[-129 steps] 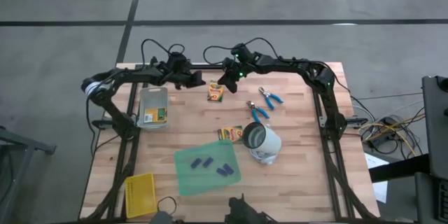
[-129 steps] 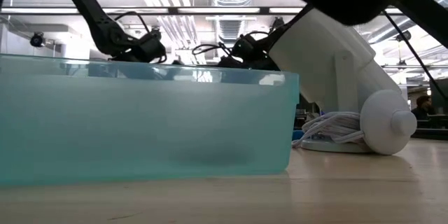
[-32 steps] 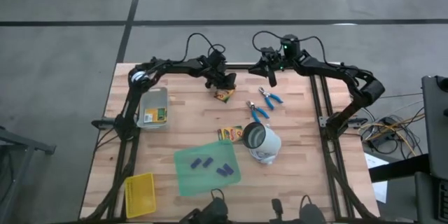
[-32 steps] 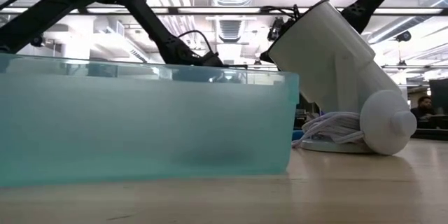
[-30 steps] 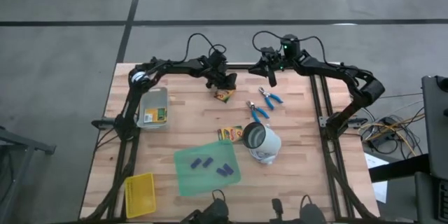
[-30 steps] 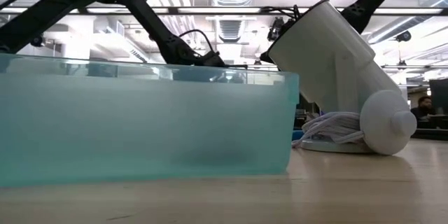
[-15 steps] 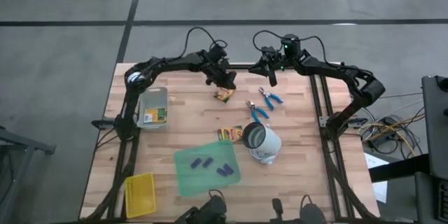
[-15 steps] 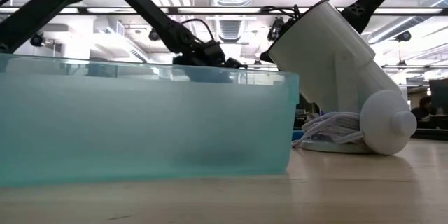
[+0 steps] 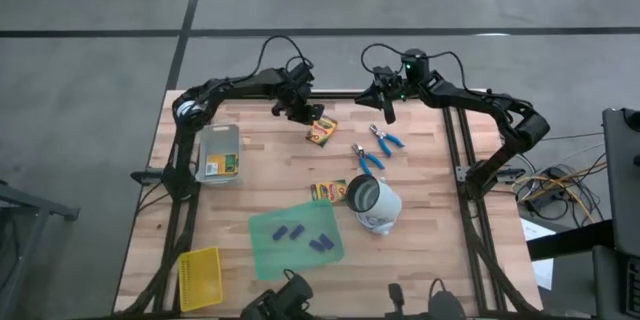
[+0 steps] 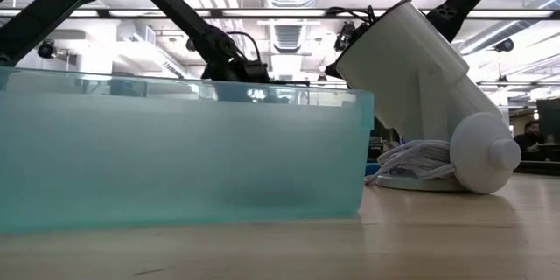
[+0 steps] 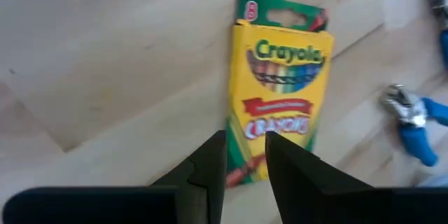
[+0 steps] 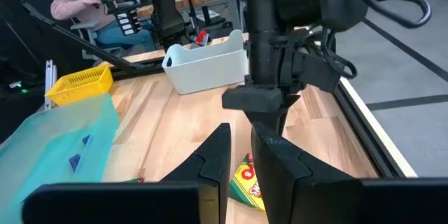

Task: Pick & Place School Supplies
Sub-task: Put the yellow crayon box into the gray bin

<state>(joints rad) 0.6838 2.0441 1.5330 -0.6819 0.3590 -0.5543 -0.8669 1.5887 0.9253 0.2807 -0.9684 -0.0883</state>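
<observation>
A yellow-and-green crayon box (image 9: 321, 130) lies flat near the table's far edge and fills the left wrist view (image 11: 280, 126). My left gripper (image 9: 297, 110) (image 11: 245, 161) hovers just off its far-left side, fingers close together with only a narrow gap, touching nothing. My right gripper (image 9: 386, 103) (image 12: 240, 157) waits slightly open above the far edge. Two blue-handled tools (image 9: 385, 139) (image 9: 367, 158) lie right of the box. A second crayon box (image 9: 328, 191) lies mid-table. Several purple-blue pieces (image 9: 300, 237) rest in the green bin (image 9: 262, 252).
A white bin (image 9: 219, 153) at the left holds another crayon box. A white tilted device with a coiled cord (image 9: 375, 205) (image 10: 437, 96) sits mid-table. The yellow mesh basket (image 9: 200, 278) is at the near-left corner. A person (image 12: 77, 3) sits beyond the table.
My left gripper has moved lower and toward the crayon box. The box has stayed on the table, turned a little and shifted slightly to the right. My right arm has risen and moved to the right.
</observation>
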